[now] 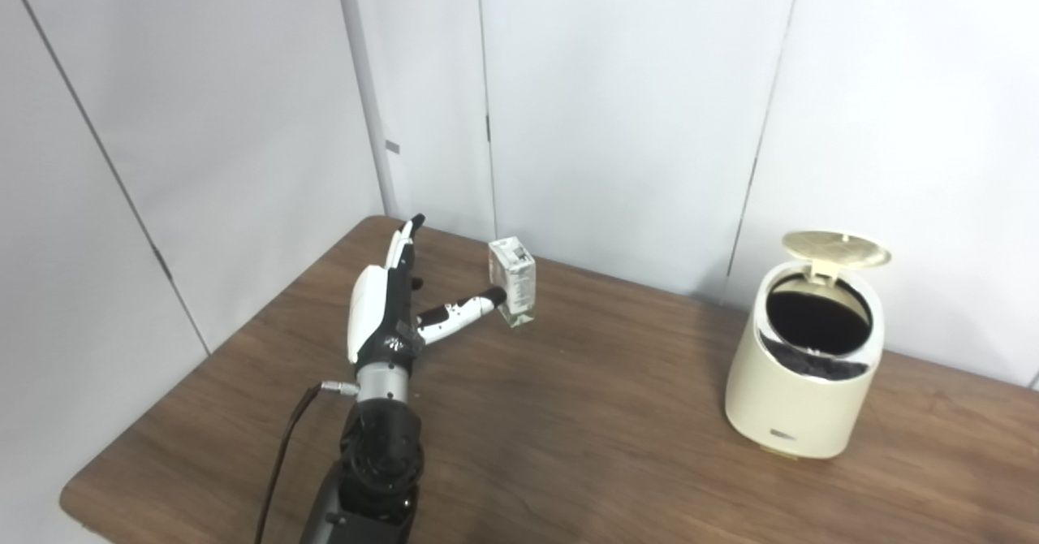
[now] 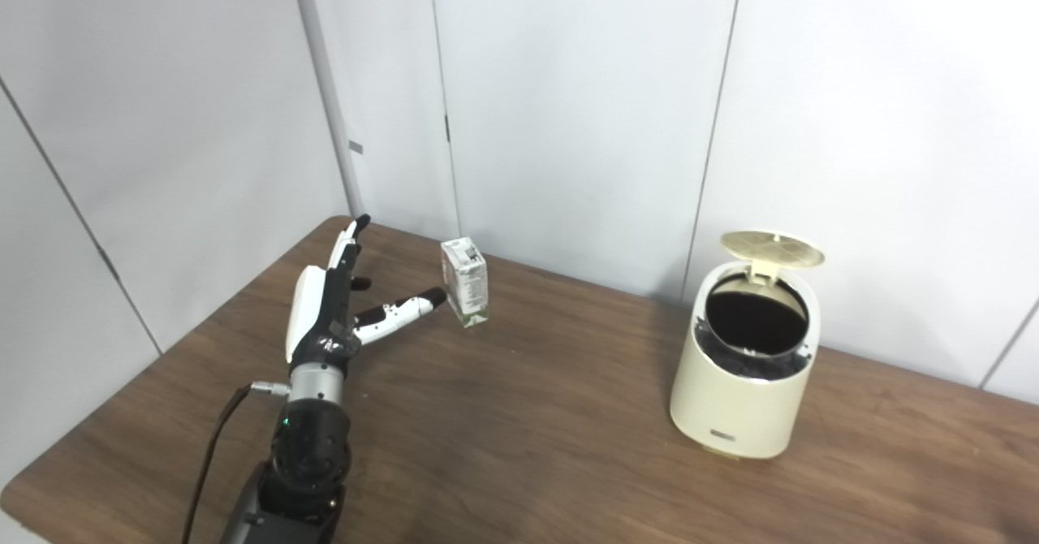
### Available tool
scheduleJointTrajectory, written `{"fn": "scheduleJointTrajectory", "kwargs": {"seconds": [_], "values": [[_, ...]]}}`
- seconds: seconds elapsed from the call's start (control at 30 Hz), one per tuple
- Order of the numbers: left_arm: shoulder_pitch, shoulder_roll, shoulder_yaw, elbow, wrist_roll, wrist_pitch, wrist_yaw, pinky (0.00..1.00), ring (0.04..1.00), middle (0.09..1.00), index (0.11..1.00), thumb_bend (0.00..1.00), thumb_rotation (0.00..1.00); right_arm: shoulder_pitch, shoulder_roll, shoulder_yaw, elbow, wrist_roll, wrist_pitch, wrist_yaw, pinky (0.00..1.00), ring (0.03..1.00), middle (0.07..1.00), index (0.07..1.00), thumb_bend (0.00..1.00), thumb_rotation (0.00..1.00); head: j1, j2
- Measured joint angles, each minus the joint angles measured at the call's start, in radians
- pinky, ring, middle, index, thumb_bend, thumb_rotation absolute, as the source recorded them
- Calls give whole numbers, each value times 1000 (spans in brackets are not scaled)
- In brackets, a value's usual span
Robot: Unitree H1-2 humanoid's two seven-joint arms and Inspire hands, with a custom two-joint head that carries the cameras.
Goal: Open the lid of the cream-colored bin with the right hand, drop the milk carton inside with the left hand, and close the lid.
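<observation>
Table (image 1: pixel 568 446): dark brown wood-grain top; it fills the lower part of both views, with its far edge running along the white wall panels.

Left hand (image 1: pixel 390 304): raised above the left part of the table on a black forearm that enters from the bottom edge. The palm stands on edge, its white back plate facing left.

Fingers (image 1: pixel 403 243): held straight and close together, pointing toward the far wall. They grasp nothing.

Thumb (image 1: pixel 459 313): stretched out to the right, well apart from the fingers. Its dark tip reaches the near-left side of the carton; whether it presses on the carton or only lies just beside it cannot be told.

Milk carton (image 1: pixel 513 280): small white carton with dark print, standing upright on the table at the far left-centre, just right of the left hand and well apart from the bin.

Cream-colored bin (image 1: pixel 799 382): rounded body standing on the right part of the table, near the far wall. A small dark label sits low on its near face.

Lid (image 1: pixel 836 249): swung up on its hinge at the far rim, so the bin stands open.

Bin mouth (image 2: pixel 755 317): dark interior with a black liner showing along the near rim.

Right hand: outside both views.
</observation>
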Motion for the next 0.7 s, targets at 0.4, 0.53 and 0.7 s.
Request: {"fn": "scheduleJointTrajectory", "kwargs": {"seconds": [0.4,0.53,0.7], "values": [[-160,123,8,126,-131,89,-117,711,852,934,981,1000,405,-1,-4,-3,6,2,-4,9,543,673,711,682,270,555,3,-14],[-213,154,18,183,-230,134,-197,727,866,932,970,995,392,-5,-5,-4,14,-2,-6,9,522,661,711,682,260,563,-1,-23],[-237,174,12,285,-311,158,-257,841,943,968,999,1000,379,-9,-6,-4,20,-8,-10,8,526,667,710,688,256,522,-14,-35]]}}
